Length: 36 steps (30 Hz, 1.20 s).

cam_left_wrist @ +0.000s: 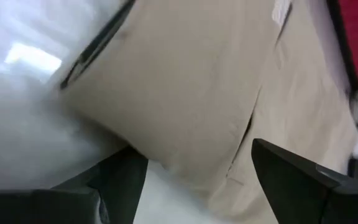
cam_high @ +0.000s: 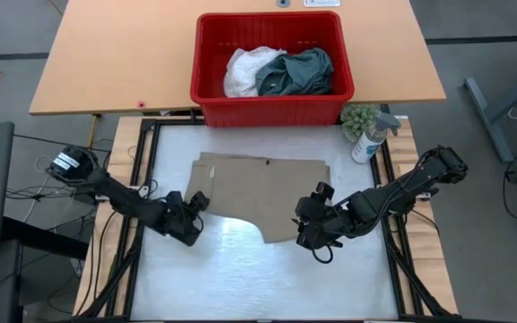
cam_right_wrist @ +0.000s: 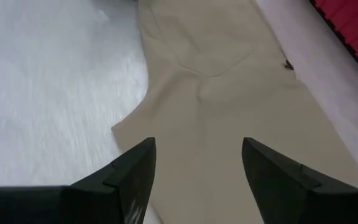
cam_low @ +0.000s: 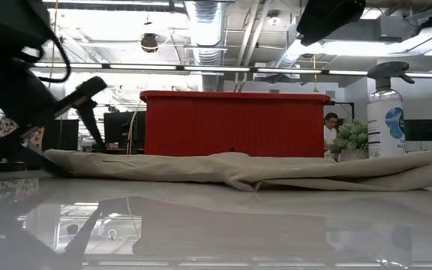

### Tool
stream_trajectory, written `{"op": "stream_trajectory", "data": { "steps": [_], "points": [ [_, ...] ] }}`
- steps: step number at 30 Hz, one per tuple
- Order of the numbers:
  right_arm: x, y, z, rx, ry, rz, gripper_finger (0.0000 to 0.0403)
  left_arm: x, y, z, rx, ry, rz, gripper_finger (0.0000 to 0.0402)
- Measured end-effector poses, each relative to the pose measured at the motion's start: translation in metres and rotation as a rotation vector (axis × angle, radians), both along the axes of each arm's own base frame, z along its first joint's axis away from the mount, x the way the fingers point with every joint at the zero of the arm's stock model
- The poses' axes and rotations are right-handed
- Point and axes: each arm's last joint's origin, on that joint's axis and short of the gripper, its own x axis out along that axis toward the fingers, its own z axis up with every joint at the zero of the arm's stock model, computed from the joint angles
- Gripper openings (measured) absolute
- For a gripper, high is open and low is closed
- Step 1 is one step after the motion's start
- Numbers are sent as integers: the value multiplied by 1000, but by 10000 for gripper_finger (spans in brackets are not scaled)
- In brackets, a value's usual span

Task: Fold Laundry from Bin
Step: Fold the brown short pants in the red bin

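Beige-khaki garment lies spread flat on the white surface, just in front of the red bin. The bin holds a white garment and a dark teal-green garment, bunched side by side. Left gripper sits low at the khaki garment's left edge, jaws spread, nothing held. Right gripper sits over its near right edge, jaws spread, nothing held. A spray bottle and a small green plant stand beside the bin's right corner.

bin rim fully in view, left wrist view blurred
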Motion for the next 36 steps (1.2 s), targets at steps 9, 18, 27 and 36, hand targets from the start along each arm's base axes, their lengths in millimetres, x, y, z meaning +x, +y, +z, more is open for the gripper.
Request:
{"op": "stream_trajectory", "data": {
  "steps": [9,18,27,36],
  "points": [
    [0,-1,0,14,-12,-25,264,3,23,-1,31,49,107,273],
    [8,-9,3,33,-77,-85,264,3,42,-8,71,91,200,143],
    [25,-36,3,53,-201,-223,194,-2,48,-14,90,132,198,13],
    [41,-104,-40,67,-237,-332,18,-3,49,-14,134,130,201,12]
  ]
}}
